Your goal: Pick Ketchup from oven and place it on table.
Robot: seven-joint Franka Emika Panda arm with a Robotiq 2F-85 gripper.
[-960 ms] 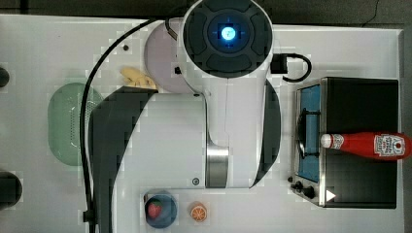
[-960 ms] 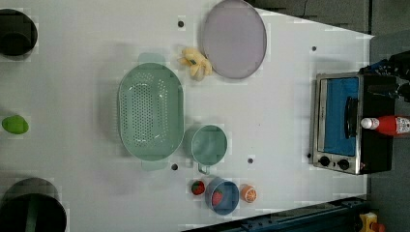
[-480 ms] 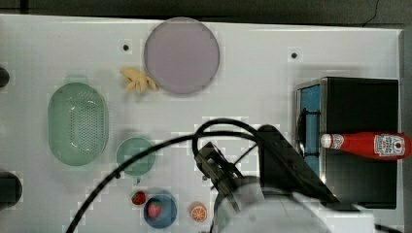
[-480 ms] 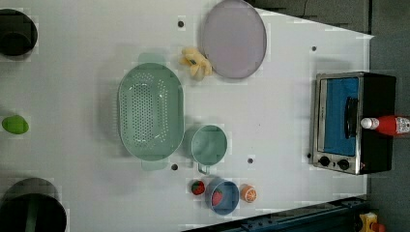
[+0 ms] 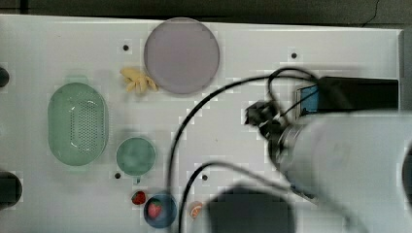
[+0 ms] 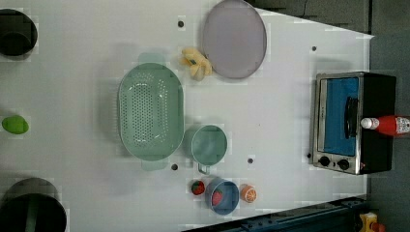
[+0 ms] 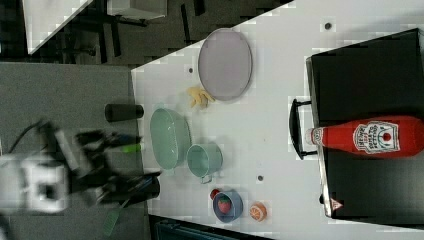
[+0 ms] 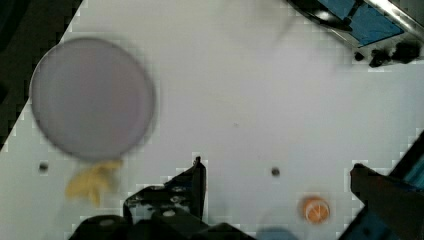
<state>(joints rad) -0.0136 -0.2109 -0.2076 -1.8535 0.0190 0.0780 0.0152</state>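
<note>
The white desk [image 6: 270, 111] was the biggest thing in sight, and it carried everything else. At the left view's right end stood the black oven [image 6: 355, 122], its blue glass door closed and facing up toward the camera. The Ketchup [image 7: 367, 136] lay on its side on top of the oven's black casing, cap toward the door handle, clear of any claw.

The robot arm [image 5: 350, 165] loomed blurred across the top view's right, over the oven's place, with cables trailing across the desk. The claw [image 8: 280, 195] appeared in the wrist view as two dark fingers set well apart, with bare desk between them and nothing held.

Next in size came a green colander [image 6: 151, 112], a lilac plate [image 6: 234, 38], a green cup [image 6: 209, 145], a small blue bowl [image 6: 222, 196] with a strawberry in it, and a yellow banana toy [image 6: 196, 63].

By my reading the task had barely begun: the bottle was ungrasped on the oven, so reaching, gripping, lifting and setting down on the desk all remained.
</note>
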